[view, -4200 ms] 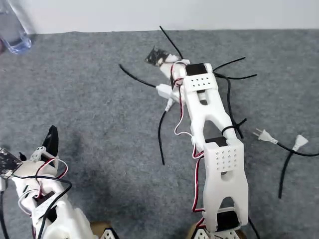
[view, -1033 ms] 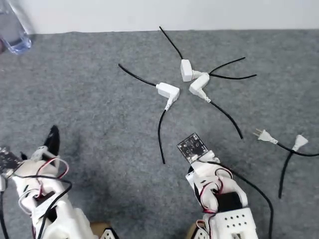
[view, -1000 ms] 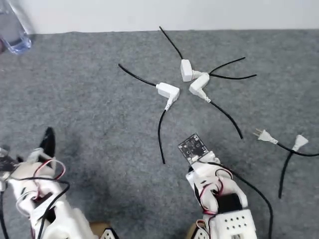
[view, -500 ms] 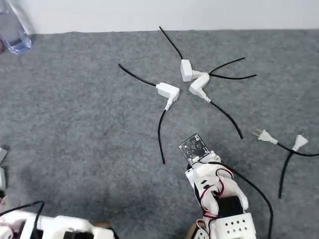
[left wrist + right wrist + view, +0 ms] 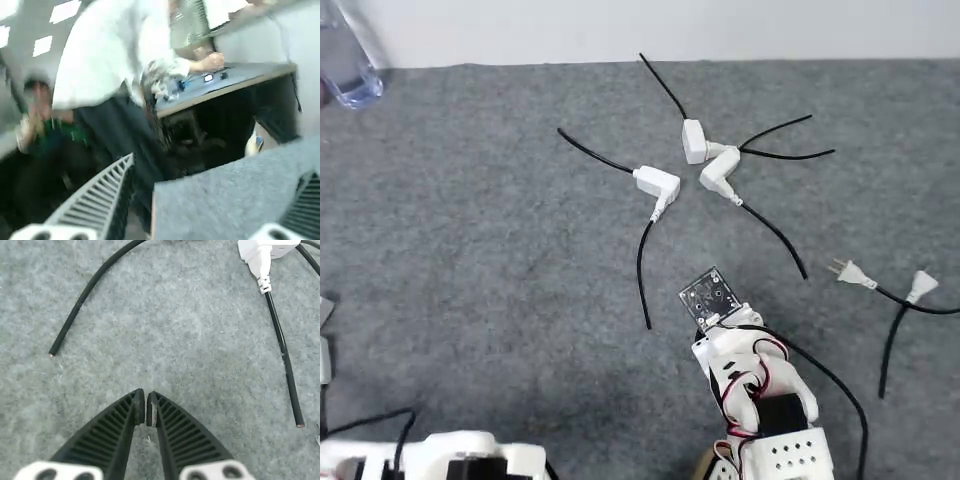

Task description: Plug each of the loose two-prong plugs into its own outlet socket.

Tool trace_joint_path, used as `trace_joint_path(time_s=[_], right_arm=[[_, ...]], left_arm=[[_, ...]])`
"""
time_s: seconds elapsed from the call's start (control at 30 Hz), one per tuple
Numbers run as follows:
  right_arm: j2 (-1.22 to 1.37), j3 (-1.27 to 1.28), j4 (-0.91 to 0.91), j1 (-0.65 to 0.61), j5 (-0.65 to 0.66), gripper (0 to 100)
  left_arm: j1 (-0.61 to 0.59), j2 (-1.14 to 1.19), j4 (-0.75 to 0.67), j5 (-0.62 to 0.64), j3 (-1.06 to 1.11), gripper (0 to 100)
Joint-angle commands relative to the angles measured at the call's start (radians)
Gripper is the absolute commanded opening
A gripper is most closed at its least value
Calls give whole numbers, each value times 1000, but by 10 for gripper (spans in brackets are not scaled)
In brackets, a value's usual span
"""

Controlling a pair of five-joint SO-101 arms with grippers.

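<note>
Currently right fingers (image 5: 175,432) sit closed, empty, just above grey tabletop (image 5: 200,355); left fingers (image 5: 102,197) stand wide open.

the table (image 5: 470,230) is mottled grey. the angled plug (image 5: 657,183) and the loose plug (image 5: 848,271) are white, their cords (image 5: 642,270) black. the right arm (image 5: 786,452) is white, dotted with small holes, strung with red and white wires. the right gripper (image 5: 145,407) is black and ribbed. the bottle (image 5: 345,60) is clear, faintly blue.
</note>
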Motion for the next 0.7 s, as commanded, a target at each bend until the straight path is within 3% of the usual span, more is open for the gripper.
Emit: trace_joint_path(time_s=[0.0, 0.13, 0.2, 0.3, 0.5, 0.57, 0.67], right_arm=[[-8, 15, 12, 5, -3, 9], [-8, 15, 12, 7, -3, 9], [-8, 15, 10, 7, -3, 9], [-8, 15, 8, 7, -3, 9], [-8, 15, 7, 8, -3, 9], [-8, 15, 7, 8, -3, 9], [-8, 15, 7, 8, -3, 9]], left_arm=[[100, -8, -29, -459, -7, 459], [129, -8, 133, -813, -71, 459], [129, -9, 331, -984, -160, 459], [107, -9, 786, -1151, -395, 459], [123, 44, 2033, -1158, -1175, 459], [180, 106, 2280, -1143, -1349, 459], [261, 201, 2450, -1028, -1503, 459]])
